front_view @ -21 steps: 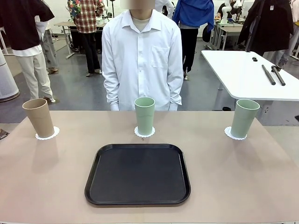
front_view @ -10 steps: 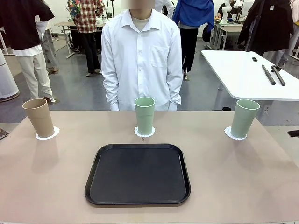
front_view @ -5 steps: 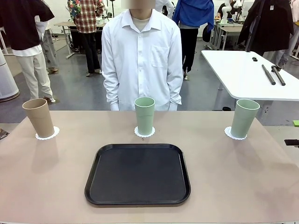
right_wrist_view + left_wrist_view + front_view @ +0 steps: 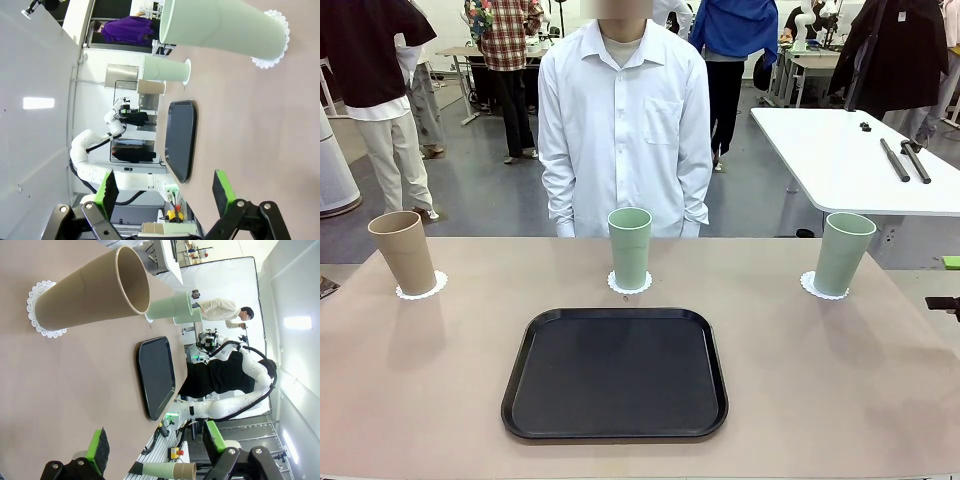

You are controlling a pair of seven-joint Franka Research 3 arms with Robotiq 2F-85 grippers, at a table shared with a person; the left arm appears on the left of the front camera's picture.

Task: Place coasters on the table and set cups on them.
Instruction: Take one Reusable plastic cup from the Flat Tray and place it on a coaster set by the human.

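Three cups stand upright on the beige table [image 4: 440,390], each on a white lacy coaster. The tan cup [image 4: 402,252] on its coaster [image 4: 423,289] is at the far left, a mint cup [image 4: 630,247] on a coaster [image 4: 630,286] is at the middle, and another mint cup [image 4: 843,252] on a coaster [image 4: 822,291] is at the far right. My left gripper [image 4: 156,442] is open, short of the tan cup [image 4: 95,292], and holds nothing. My right gripper [image 4: 165,189] is open and empty, short of the right mint cup [image 4: 220,27]; its fingertips [image 4: 951,263] show at the picture's right edge.
A black tray [image 4: 616,373] lies bare at the near middle of the table. A person in a white shirt [image 4: 623,120] stands at the far side behind the middle cup. A white table [image 4: 840,165] with dark tools stands at the back right.
The right gripper's fingertips have come further into view at the right edge of the front view, a green pad now showing. The cups, coasters and tray have not moved.
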